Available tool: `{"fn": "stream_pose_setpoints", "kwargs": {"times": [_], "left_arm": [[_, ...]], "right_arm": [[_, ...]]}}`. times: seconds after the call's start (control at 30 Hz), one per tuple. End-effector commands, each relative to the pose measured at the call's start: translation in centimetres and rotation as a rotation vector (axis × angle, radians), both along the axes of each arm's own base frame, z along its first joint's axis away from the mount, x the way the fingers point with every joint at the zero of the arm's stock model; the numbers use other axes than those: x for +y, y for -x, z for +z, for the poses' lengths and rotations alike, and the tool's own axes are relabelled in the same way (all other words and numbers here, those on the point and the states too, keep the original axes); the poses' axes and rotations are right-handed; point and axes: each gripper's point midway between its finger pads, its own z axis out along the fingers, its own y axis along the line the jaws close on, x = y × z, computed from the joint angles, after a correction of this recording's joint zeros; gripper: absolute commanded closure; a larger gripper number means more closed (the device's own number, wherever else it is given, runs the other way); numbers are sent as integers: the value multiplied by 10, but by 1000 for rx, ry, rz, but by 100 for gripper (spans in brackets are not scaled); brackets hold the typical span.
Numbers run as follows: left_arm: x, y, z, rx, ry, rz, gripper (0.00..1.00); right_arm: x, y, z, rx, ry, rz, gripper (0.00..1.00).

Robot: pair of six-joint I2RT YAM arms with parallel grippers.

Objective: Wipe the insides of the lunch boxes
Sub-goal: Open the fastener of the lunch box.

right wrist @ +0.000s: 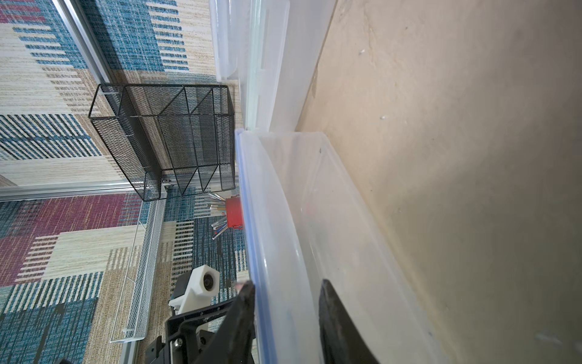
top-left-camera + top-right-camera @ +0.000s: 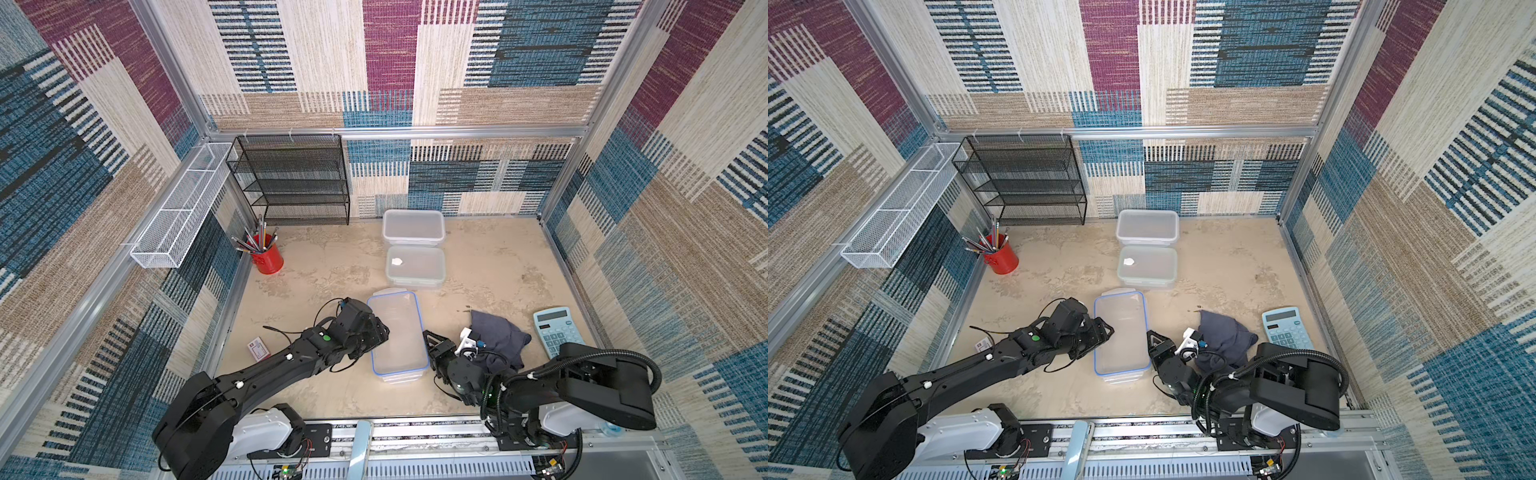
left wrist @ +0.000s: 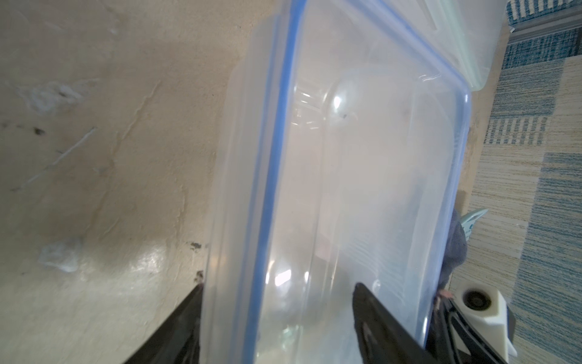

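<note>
Three lunch boxes stand in a row down the table's middle: a far frosted one point(image 2: 413, 226), a middle one point(image 2: 415, 268) with a white scrap on top, and a near clear one point(image 2: 400, 376). A blue-rimmed lid point(image 2: 397, 332) lies on the near box. My left gripper point(image 2: 384, 332) points down at a slant at that box's left edge. It is open, with one finger over the lid and one down beside the wall point(image 3: 278, 285). At the box's right edge my right gripper point(image 2: 428, 334) is closing on the lid's rim point(image 1: 288, 283).
A grey cloth point(image 2: 498, 336) lies crumpled just right of my right gripper, with a light blue calculator point(image 2: 555, 328) beyond it. A red pencil cup point(image 2: 266, 257), a black mesh shelf point(image 2: 295, 178) and a white wire basket point(image 2: 183, 203) stand at the back left. A small card point(image 2: 258, 348) lies beside my left arm.
</note>
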Motion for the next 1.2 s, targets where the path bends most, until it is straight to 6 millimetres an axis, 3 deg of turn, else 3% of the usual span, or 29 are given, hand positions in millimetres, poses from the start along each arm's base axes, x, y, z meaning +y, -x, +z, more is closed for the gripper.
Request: {"fn": "stream_pose_setpoints", "kwargs": {"times": [0.0, 0.23, 0.47, 0.77, 1.17], "left_arm": [[-8, 5, 0, 32, 38, -9, 27], [-7, 8, -6, 42, 27, -9, 28], [1, 16, -14, 47, 15, 21, 29], [3, 24, -22, 60, 5, 26, 29], [6, 30, -37, 91, -8, 43, 29]], "right_arm": [[22, 3, 14, -7, -95, 79, 70], [20, -1, 14, -10, -80, 49, 78], [20, -8, 9, 24, 62, 0, 85], [25, -10, -19, 100, 262, -3, 96], [21, -11, -40, 183, 625, -32, 100]]}}
